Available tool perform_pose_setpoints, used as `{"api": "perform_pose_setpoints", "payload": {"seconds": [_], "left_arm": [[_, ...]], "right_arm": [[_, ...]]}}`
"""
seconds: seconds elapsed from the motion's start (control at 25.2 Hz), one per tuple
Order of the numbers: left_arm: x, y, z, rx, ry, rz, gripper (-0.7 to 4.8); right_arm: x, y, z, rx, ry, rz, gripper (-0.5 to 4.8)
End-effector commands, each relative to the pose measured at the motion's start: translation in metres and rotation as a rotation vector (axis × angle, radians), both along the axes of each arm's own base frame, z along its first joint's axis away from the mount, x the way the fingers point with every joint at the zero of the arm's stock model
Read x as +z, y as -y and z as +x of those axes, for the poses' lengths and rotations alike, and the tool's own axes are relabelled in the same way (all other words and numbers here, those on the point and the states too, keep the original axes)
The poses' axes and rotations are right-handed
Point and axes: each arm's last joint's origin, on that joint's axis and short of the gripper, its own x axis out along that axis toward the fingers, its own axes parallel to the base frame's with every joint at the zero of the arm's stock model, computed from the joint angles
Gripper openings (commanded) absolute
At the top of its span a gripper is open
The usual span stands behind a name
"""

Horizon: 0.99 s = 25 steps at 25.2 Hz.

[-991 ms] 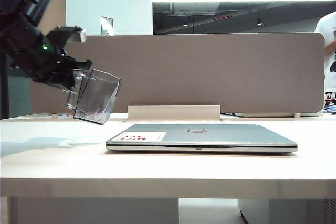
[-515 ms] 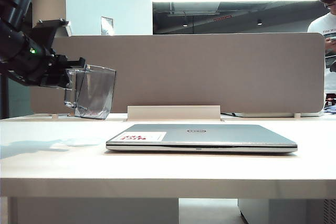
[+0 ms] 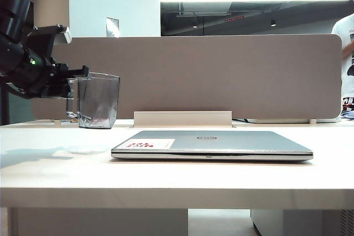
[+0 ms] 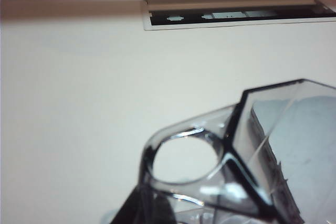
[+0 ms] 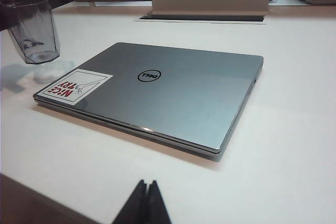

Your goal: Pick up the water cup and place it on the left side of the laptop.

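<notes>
Exterior view: the closed laptop [image 3: 212, 144] lies at centre frame on the table [image 3: 55, 175]. At left, the left gripper [image 3: 71, 88] is clamped on the upright water cup [image 3: 98, 100], held apparently just above the surface, though contact is hard to judge. The placing step is underway; next comes lowering, then release. The right gripper [image 5: 146, 203], lower centre of its wrist view, is closed and empty.

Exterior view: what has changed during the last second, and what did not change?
The left hand, shut on the water cup, turned it from tilted to upright and lowered it toward the table, left of the laptop. Grip and laptop are unchanged.
</notes>
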Motion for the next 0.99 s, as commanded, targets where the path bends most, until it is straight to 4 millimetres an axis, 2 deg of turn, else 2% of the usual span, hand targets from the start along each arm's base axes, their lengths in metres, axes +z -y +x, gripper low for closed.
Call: {"api": "perform_pose_setpoints", "payload": {"seconds": [0.04, 0.2, 0.48, 0.99], "left_arm": [[-0.002, 0.001, 0.002, 0.002, 0.012, -0.005, -0.06], [-0.018, 0.002, 0.008, 0.002, -0.01, 0.0, -0.06], [-0.032, 0.003, 0.012, 0.002, -0.019, 0.002, -0.06], [-0.038, 0.002, 0.012, 0.0, -0.054, 0.016, -0.04]], "right_arm": [[0.0, 0.0, 0.0, 0.007, 0.007, 0.002, -0.05], [0.0, 0.0, 0.0, 0.007, 0.007, 0.002, -0.05], [0.0, 0.0, 0.0, 0.006, 0.006, 0.002, -0.05], [0.0, 0.0, 0.0, 0.006, 0.006, 0.001, -0.05]]}}
